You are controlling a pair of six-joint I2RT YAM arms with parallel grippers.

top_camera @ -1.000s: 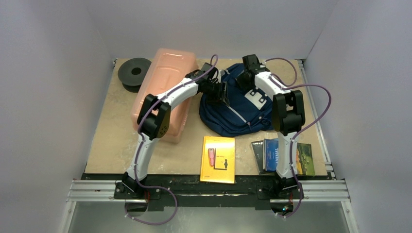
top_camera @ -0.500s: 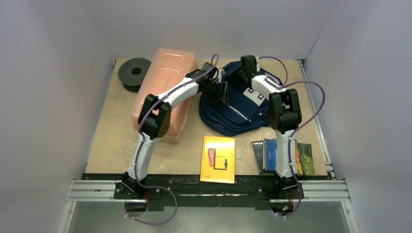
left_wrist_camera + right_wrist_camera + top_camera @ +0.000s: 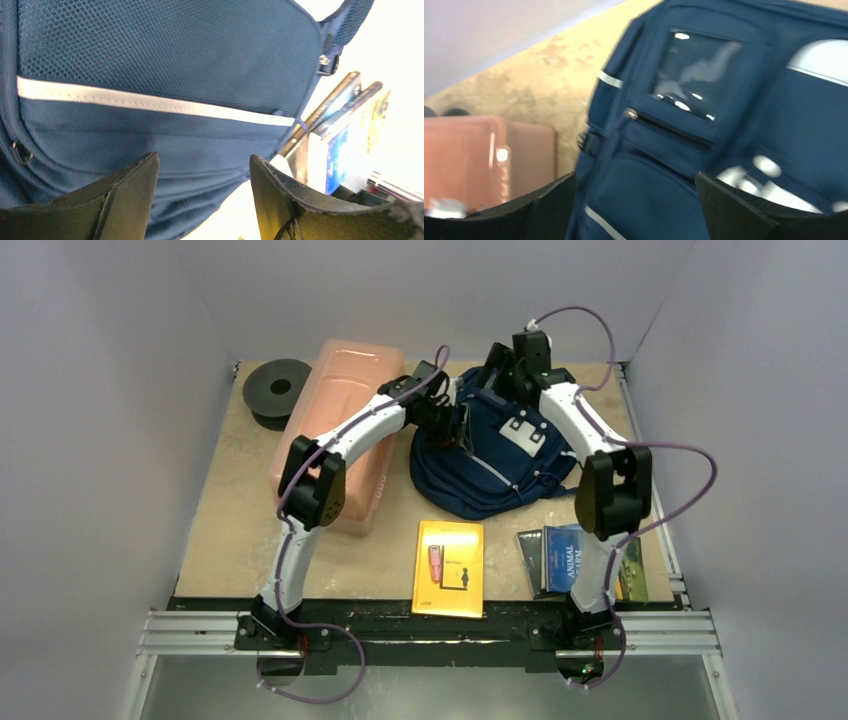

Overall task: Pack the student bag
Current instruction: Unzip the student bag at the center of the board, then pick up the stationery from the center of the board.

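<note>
Yellow book (image 3: 448, 568): lies flat on the table (image 3: 240, 530) at the lower centre of the overhead view, just in front of the bag and outside it.
Stack of books (image 3: 557, 558): lower right of the overhead view, a blue one on top with darker and green ones beside it, partly behind the right arm. It is on the table, not in the bag.
Student bag (image 3: 500, 455): sits at the centre right of the overhead view, front side up, with grey stripes and a pale patch showing. Whether its main zip is open cannot be told.
Left hand (image 3: 202, 165): at the bag's left side, fingers spread apart with nothing between them. Navy mesh, a grey stripe, the stack of books and some of the table show beyond.
Right hand (image 3: 634, 182): over the bag's far top edge, fingers wide apart and empty, looking down on a clear window pocket and a zip pull.
Pink translucent box (image 3: 340, 430): upper left of centre, just beside the bag, lid on.
Black spool (image 3: 277, 388): far upper left, well apart from the bag.
Done: apparently little, as no book is seen inside the bag.
Left: likely opening the bag, then loading the yellow book and the stack, then closing it.
</note>
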